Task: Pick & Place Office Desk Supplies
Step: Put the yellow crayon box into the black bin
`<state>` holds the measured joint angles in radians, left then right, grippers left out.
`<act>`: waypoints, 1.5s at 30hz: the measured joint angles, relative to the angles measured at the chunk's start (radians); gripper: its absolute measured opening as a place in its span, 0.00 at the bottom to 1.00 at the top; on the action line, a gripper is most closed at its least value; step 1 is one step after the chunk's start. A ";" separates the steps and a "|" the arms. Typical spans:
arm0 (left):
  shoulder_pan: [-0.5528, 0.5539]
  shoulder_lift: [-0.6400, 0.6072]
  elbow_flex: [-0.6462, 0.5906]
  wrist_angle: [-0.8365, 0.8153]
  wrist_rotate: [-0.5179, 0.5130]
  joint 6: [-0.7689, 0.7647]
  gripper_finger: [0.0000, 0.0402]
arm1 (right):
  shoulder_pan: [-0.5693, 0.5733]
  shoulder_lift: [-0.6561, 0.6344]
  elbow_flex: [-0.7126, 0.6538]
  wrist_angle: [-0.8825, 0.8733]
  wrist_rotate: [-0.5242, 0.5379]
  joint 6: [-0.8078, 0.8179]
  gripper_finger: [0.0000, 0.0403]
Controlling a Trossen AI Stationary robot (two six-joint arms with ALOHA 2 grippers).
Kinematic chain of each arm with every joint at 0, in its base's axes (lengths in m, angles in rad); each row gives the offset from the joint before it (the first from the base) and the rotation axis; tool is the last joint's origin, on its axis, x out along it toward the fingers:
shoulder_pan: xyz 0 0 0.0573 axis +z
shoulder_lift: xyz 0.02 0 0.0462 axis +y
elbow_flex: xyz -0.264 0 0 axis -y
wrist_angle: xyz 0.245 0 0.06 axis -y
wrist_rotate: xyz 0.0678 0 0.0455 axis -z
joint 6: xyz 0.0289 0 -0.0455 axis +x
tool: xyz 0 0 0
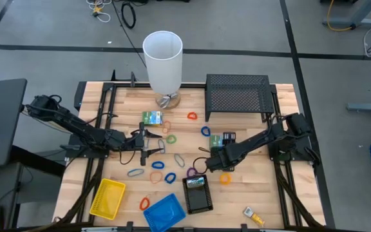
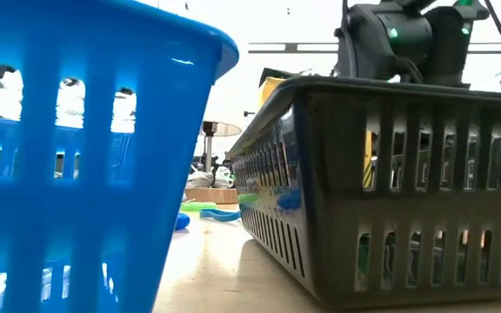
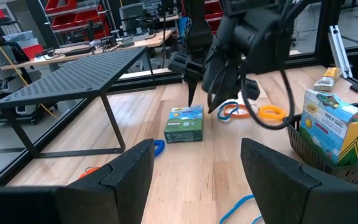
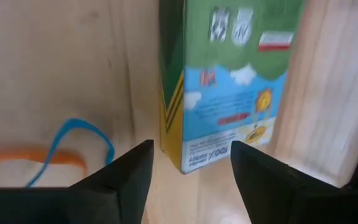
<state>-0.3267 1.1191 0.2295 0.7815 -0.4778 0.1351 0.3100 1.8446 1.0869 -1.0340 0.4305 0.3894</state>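
A green-yellow printed box [image 4: 229,81] lies flat on the wood, seen also in the high view [image 1: 223,138] and the left wrist view [image 3: 185,124]. My right gripper [image 4: 191,180] hovers open over it, pointing down, fingers clear of it [image 3: 202,99]. My left gripper [image 1: 148,147] is open and raised above the coloured rubber-band loops [image 1: 163,164], facing the right arm [image 3: 197,180]. A second box [image 1: 152,118] lies by the white cylinder. A third box [image 3: 334,124] stands in the black tray [image 1: 197,193]. The blue tray [image 1: 165,212] and the yellow tray [image 1: 107,196] sit at the near edge.
The tall white cylinder [image 1: 163,61] stands at the far edge, the black mesh rack [image 1: 237,93] to its right. A small yellow object [image 1: 253,216] lies near the table's near right corner. In the low view the blue tray [image 2: 76,156] and black tray [image 2: 390,191] block most of the table.
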 joint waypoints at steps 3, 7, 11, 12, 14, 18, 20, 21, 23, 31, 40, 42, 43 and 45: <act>0.000 0.000 0.000 0.000 0.000 0.004 0.61 | 0.002 0.000 -0.024 0.009 0.013 0.024 0.53; 0.000 0.000 0.000 0.000 0.000 0.004 0.61 | 0.002 0.000 -0.048 0.054 0.026 0.025 0.48; 0.000 0.000 0.000 0.000 0.000 0.002 0.61 | 0.005 0.000 -0.053 0.078 0.052 0.024 0.38; 0.000 0.000 0.000 0.000 0.000 0.001 0.61 | 0.008 0.000 -0.053 0.078 0.056 0.023 0.34; 0.000 0.000 0.000 0.000 0.000 0.001 0.61 | 0.009 0.000 -0.053 0.078 0.059 0.019 0.24; 0.000 0.000 0.000 0.000 0.000 0.000 0.61 | 0.025 -0.001 -0.052 0.068 0.071 0.009 0.04; 0.000 0.000 0.000 0.000 0.000 0.000 0.61 | 0.034 0.000 -0.044 0.038 0.074 0.021 0.04; 0.000 0.000 0.000 0.000 0.000 0.000 0.61 | 0.036 0.000 -0.036 0.017 0.069 0.027 0.03; 0.000 0.000 0.000 0.000 0.000 0.000 0.61 | 0.040 0.000 -0.012 -0.047 0.067 0.043 0.02; 0.000 0.000 0.000 0.000 0.000 -0.001 0.61 | 0.062 0.001 0.128 -0.240 0.118 0.036 0.00; 0.000 0.000 0.000 0.000 0.000 0.002 0.61 | 0.113 0.001 0.266 -0.490 0.216 0.048 0.00; 0.000 0.000 0.000 0.000 0.000 0.002 0.61 | 0.134 0.001 0.282 -0.519 0.257 0.042 0.00; 0.000 0.000 0.000 0.000 0.000 0.002 0.61 | 0.146 0.001 0.287 -0.536 0.277 0.040 0.00; 0.000 0.000 0.000 0.000 0.000 0.002 0.61 | 0.167 0.000 0.290 -0.537 0.315 0.022 0.00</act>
<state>-0.3267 1.1191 0.2295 0.7815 -0.4778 0.1375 0.4774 1.8446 1.3773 -1.5711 0.7452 0.4110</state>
